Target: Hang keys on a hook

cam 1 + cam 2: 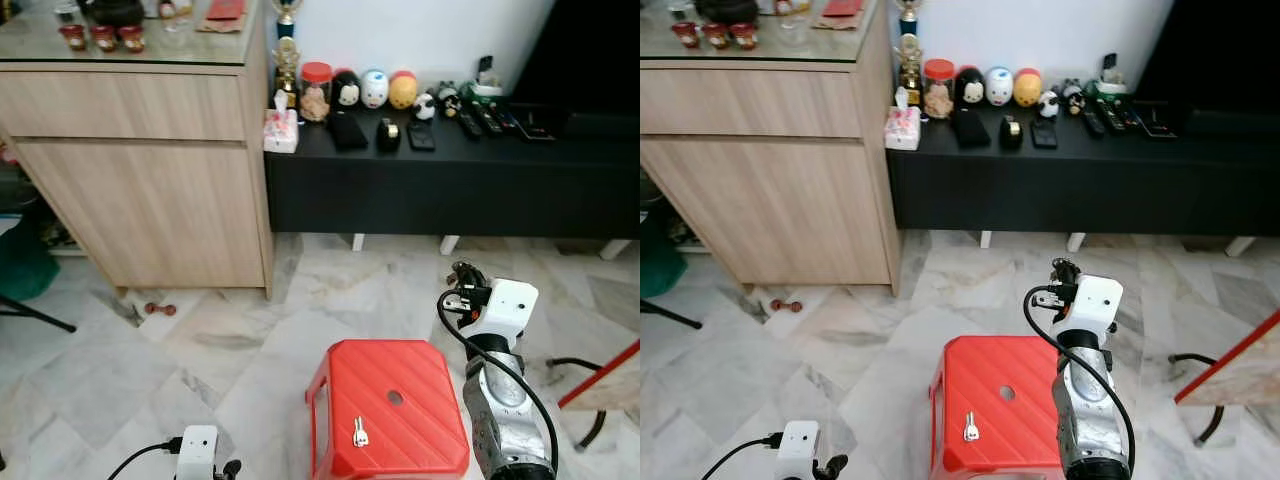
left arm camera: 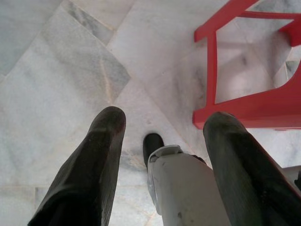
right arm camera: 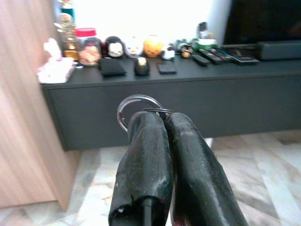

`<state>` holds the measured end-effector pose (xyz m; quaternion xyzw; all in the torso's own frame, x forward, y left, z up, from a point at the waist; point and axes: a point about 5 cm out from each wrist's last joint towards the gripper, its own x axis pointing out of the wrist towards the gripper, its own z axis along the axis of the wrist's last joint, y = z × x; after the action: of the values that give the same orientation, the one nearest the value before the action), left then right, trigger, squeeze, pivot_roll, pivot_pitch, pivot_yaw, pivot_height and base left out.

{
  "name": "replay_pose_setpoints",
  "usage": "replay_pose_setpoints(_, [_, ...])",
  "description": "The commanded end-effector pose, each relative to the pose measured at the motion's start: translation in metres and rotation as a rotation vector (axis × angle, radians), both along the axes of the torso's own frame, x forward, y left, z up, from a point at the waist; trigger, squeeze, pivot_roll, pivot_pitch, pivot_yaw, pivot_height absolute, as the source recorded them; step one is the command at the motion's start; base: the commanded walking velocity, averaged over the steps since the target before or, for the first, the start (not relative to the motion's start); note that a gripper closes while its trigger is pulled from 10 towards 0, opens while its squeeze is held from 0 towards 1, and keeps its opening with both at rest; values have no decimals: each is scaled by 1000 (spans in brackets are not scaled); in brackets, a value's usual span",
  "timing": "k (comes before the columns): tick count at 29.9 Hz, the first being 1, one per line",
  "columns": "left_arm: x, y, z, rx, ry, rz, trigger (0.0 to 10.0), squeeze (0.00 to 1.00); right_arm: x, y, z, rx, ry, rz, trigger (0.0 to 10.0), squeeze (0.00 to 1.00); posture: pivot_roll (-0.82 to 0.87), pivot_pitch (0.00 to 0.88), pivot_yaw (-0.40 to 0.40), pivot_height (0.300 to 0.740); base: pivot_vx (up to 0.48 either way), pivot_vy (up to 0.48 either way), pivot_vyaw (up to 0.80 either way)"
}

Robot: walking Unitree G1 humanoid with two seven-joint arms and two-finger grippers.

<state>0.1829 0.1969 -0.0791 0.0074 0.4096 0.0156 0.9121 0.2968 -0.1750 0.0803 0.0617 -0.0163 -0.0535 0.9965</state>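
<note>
Marble floor (image 1: 200, 360) in pale grey and white fills the lower half of the head views, with a wooden cabinet (image 1: 150, 180) at the upper left and a long black console (image 1: 450, 180) running across the upper right. Along the console top, near the upper centre, stand a red-lidded jar (image 1: 316, 90), a row of small round figurines (image 1: 374, 89) and a pink tissue pack (image 1: 280, 130); remote controls (image 1: 487, 118) lie further right. A red plastic stool (image 1: 390, 410) sits at the lower centre, and a single small key (image 1: 360, 432) lies on its seat near the front edge.

From the head, the right gripper (image 1: 462, 272) is raised at right of centre above the stool's far corner, but what it carries is too small to make out there. The right wrist view settles it: the two black fingers (image 3: 150, 160) are pressed together, pinching a metal key ring (image 3: 136, 110) whose loop stands up above the tips, in front of the console's dark face. Whether keys hang from the ring cannot be told.

The left gripper (image 2: 162, 136) hangs low; the left wrist view shows its fingers spread well apart, holding nothing, above the marble with a stool leg (image 2: 211, 66) in the upper right of the frame and a white part of the robot's body (image 2: 183, 183) between them.
</note>
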Motion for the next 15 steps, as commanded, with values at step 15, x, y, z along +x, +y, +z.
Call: replay_pose_setpoints(15, [-5,-3,-3,8,30,-8,10000,0,-2,-6,-6,2,44,-18,10000,0,19,0,-83,740,0,-359,0])
